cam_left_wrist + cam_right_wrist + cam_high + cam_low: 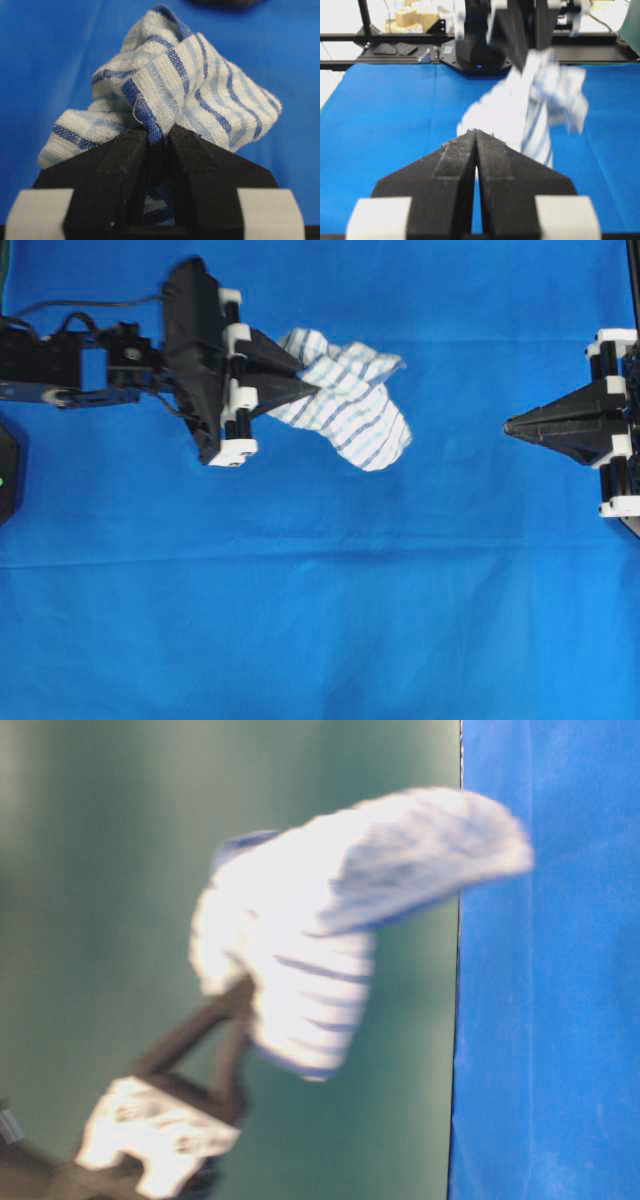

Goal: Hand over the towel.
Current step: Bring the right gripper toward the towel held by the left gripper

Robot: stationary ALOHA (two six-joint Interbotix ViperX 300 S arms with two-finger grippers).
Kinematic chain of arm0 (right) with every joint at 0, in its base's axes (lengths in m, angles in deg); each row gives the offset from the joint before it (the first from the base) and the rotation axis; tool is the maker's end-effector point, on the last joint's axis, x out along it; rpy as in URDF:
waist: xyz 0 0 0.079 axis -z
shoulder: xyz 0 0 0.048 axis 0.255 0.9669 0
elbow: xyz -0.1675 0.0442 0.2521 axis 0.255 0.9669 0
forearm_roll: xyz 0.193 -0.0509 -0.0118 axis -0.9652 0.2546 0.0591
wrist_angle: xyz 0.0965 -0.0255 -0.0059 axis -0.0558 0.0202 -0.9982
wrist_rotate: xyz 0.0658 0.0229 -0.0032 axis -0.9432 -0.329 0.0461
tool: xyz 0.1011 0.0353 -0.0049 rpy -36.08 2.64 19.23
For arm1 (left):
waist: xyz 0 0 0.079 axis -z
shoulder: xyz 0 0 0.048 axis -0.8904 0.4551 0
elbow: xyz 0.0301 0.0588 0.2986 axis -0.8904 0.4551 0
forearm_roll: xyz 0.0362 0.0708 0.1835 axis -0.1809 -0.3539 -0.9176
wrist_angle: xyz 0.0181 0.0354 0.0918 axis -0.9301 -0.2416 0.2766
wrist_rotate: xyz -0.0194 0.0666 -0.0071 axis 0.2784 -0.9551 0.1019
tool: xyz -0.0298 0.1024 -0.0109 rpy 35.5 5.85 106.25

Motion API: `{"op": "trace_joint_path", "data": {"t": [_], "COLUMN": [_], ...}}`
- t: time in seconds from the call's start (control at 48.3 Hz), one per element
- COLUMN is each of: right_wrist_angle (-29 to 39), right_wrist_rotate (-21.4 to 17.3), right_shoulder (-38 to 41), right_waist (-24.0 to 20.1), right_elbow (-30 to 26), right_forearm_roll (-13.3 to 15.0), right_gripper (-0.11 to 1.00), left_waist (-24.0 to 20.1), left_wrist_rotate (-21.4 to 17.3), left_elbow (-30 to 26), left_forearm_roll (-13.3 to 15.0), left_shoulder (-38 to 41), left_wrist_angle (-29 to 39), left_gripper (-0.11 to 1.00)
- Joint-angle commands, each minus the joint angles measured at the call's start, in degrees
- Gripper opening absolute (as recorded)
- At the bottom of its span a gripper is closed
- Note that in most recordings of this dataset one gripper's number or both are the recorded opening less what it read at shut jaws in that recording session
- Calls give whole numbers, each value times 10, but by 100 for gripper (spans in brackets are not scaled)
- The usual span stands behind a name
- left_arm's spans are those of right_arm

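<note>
Holding the small soft white towel with thin blue and grey stripes (345,405) is the job of the left tool (312,390) at this moment. Its two black fingers (132,150) are clenched tight on a bunched corner of the cloth, and the rest of the towel puffs out past the tips. In the table-level view the towel is seen lifted up off the worktop, which is covered with a big plain blue cloth (320,620), though that picture is blurred.

The step in hand seems to be the carry toward the middle, so the pass itself is not yet done. The right tool (510,426) is pointed at the towel from the other side, well apart from it. Its fingers (457,155) are pressed together with nothing between them.

For the next move, the right tool would need to be opened wide and brought to the loose end of the towel. Only when that end is gripped should the left tool be let go.

The left arm is stretched out level across the worktop, with its tool pointed toward the right one.
</note>
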Motion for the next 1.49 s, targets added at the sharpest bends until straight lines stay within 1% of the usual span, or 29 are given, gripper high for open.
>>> {"op": "trace_joint_path", "data": {"t": [0.0,0.145,0.497,0.642,0.787,0.807,0.828,0.952,1.014,1.076,1.097,1.159,1.263,1.345,1.47], "right_wrist_angle": [-4,-4,-11,-40,-58,-58,-60,-81,-99,-118,-126,-139,-153,-156,-150], "right_wrist_rotate": [1,1,-2,-14,-29,-31,-33,-47,-49,-50,-50,-50,-50,-50,-49], "right_shoulder": [3,4,15,43,98,107,116,165,190,214,227,252,295,331,380], "right_waist": [1,1,0,0,1,0,0,1,0,1,1,4,11,18,25], "right_elbow": [-14,-13,-17,-33,-62,-67,-73,-102,-116,-130,-138,-154,-181,-207,-249], "right_forearm_roll": [-2,-2,-4,-6,-6,-6,-6,-7,-7,-9,-11,-14,-17,-22,-22], "right_gripper": [0,0,0,0,1,2,6,44,61,71,73,71,72,72,72], "left_waist": [10,18,19,19,19,19,19,19,19,19,19,20,22,23,25], "left_wrist_rotate": [-1,-1,0,0,-1,-1,-1,-1,-1,0,0,1,1,1,1], "left_elbow": [-14,-10,-10,-10,-10,-10,-10,-10,-10,-10,-10,-10,-11,-11,-11], "left_forearm_roll": [1,1,1,1,1,1,1,1,1,1,1,1,1,1,1], "left_shoulder": [-33,-44,-43,-43,-43,-43,-43,-43,-42,-42,-42,-42,-41,-41,-40], "left_wrist_angle": [-24,-46,-44,-45,-45,-44,-45,-45,-45,-46,-46,-47,-49,-49,-51], "left_gripper": [7,8,8,8,7,7,7,7,7,8,8,8,7,7,7]}}
